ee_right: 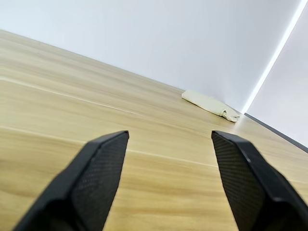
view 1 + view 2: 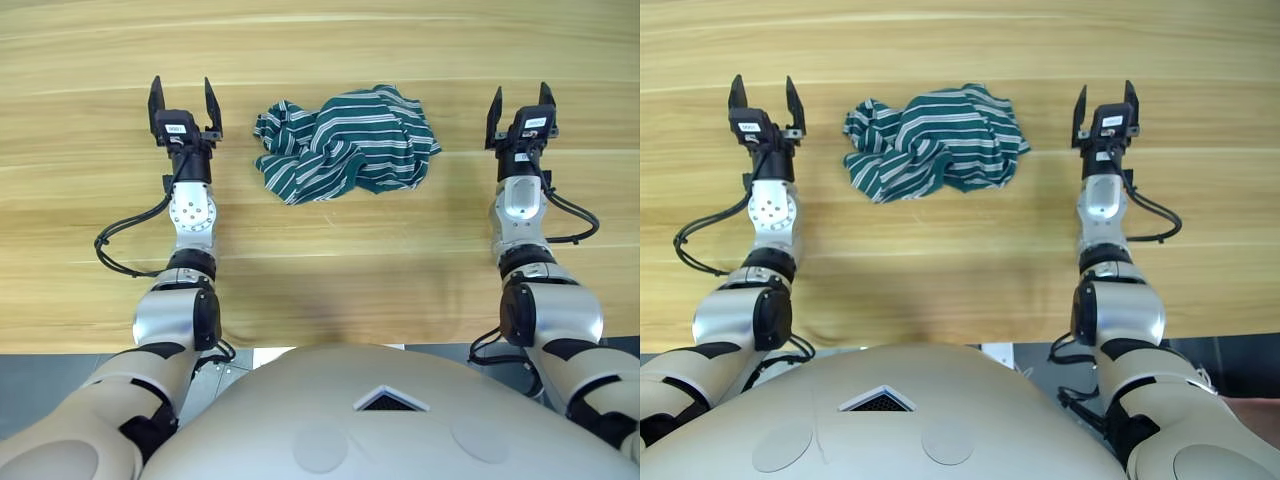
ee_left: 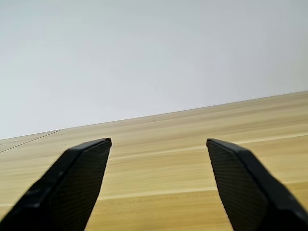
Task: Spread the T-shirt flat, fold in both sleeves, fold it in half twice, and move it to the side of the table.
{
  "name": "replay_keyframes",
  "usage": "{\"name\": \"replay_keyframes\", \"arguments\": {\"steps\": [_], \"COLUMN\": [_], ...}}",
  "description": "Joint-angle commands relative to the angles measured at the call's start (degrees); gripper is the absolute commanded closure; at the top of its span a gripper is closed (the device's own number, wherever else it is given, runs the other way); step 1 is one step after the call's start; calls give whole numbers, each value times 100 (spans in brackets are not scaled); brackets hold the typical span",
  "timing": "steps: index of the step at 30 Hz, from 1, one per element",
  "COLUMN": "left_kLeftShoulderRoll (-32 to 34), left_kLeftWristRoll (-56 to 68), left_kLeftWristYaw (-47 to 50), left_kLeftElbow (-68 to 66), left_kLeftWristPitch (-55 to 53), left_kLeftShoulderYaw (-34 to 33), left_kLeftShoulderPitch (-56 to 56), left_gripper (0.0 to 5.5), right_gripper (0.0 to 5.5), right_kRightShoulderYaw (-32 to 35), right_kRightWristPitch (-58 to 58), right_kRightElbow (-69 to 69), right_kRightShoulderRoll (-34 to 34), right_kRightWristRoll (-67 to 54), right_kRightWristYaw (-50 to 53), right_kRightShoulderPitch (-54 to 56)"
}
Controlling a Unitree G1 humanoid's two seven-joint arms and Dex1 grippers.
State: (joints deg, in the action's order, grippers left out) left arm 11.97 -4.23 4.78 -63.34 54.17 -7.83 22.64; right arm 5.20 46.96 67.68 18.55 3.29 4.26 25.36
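A green T-shirt with white stripes (image 2: 345,145) lies crumpled in a heap on the wooden table (image 2: 320,270), between my two arms. To its left my left gripper (image 2: 184,97) is open, with nothing between its black fingers (image 3: 79,180). On the shirt's right my right gripper (image 2: 520,104) is open too, its fingers (image 1: 91,183) bare. Both grippers hover apart from the cloth, level with its far edge.
A pale folded cloth (image 1: 209,105) lies far off on the table near the wall in the right wrist view. Bare wood surrounds the shirt on all sides. The table's near edge (image 2: 60,352) runs just in front of my body.
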Motion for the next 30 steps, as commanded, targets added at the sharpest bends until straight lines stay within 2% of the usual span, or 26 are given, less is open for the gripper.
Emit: {"name": "replay_keyframes", "arguments": {"steps": [1,8,11,12,15,18,20,23,30], "left_kLeftShoulderRoll": [41,34,98,179,704,1511,2004,2319,2662], "left_kLeftWristRoll": [22,23,378,521,1073,1516,983,23,-2373], "left_kLeftWristYaw": [-15,-30,-434,-670,-1943,-3000,-3363,-3451,-2746], "left_kLeftElbow": [-25,-25,312,650,2803,4955,5615,6008,5777], "left_kLeftWristPitch": [-53,-47,95,195,320,-73,-182,-603,-1184], "left_kLeftShoulderYaw": [-6,1,-111,-93,590,1441,1586,1473,1242], "left_kLeftShoulderPitch": [-29,-18,-154,-328,-1491,-2747,-3374,-3864,-3396], "left_gripper": [180,180,180,180,180,180,180,180,180], "right_gripper": [229,229,229,229,229,229,229,229,229], "right_kRightShoulderYaw": [-6,-37,-515,-708,-945,-1087,-1271,-1478,-1494], "right_kRightWristPitch": [22,61,343,456,402,115,82,-107,-683], "right_kRightElbow": [1,-4,-459,-774,-2269,-3736,-4386,-4985,-5614], "right_kRightShoulderRoll": [5,37,357,493,953,1473,1846,2186,2362], "right_kRightWristRoll": [87,238,1282,1721,2634,3175,3199,3022,2752], "right_kRightWristYaw": [4,174,1026,1263,1401,806,98,-707,-1565], "right_kRightShoulderPitch": [-38,-59,-362,-526,-1297,-2124,-2624,-3092,-3322]}}
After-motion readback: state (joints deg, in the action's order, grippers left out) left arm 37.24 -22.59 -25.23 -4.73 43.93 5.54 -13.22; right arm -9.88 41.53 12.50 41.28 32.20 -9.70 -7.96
